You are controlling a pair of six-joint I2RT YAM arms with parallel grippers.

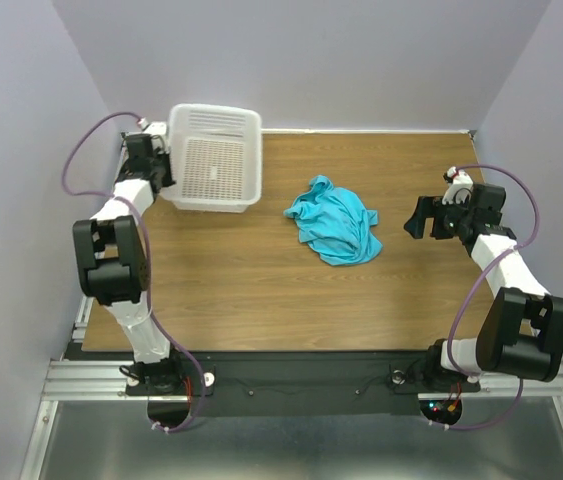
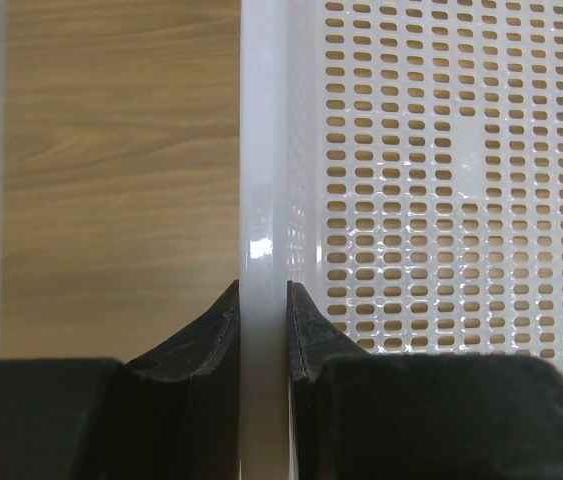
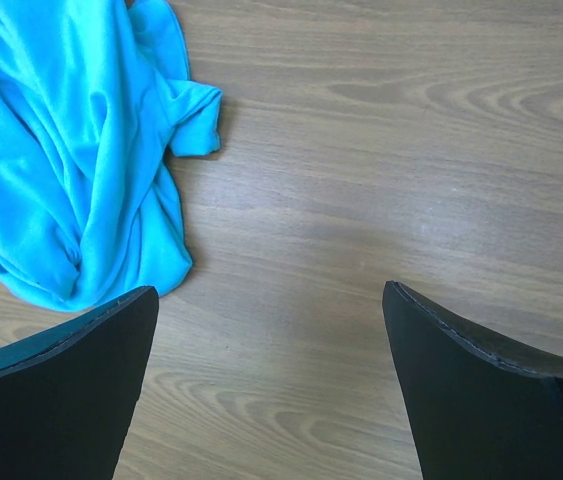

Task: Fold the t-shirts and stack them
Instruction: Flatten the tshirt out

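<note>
**Crumpled shirt at mid-table, basket in the left grip**

The t-shirt (image 1: pixel 333 222) lies in an unfolded heap a little right of the table's (image 1: pixel 241 290) middle, and it is the only one visible. It is thin, soft turquoise cloth, bunched into deep ridges, with a sleeve hem turned out on one side. The right gripper (image 1: pixel 416 218) hovers just right of it, over bare wood, with its black fingers wide apart and nothing between them.

At the far left stands the white basket (image 1: pixel 211 203), made of rigid, glossy plastic pierced with rows of small slots. The left gripper (image 2: pixel 263 290) has its jaws clamped on the basket's thin left rim.

A pinch into the heap would likely catch several layers, so the shirt could come up as a bundle instead of opening flat. The smooth wood may also let the cloth slide away under a push. The basket's rim is slick and narrow, and it is held at one edge only. It could twist, tip or slip free if pulled, and a swing to the right might sweep into the shirt.
</note>
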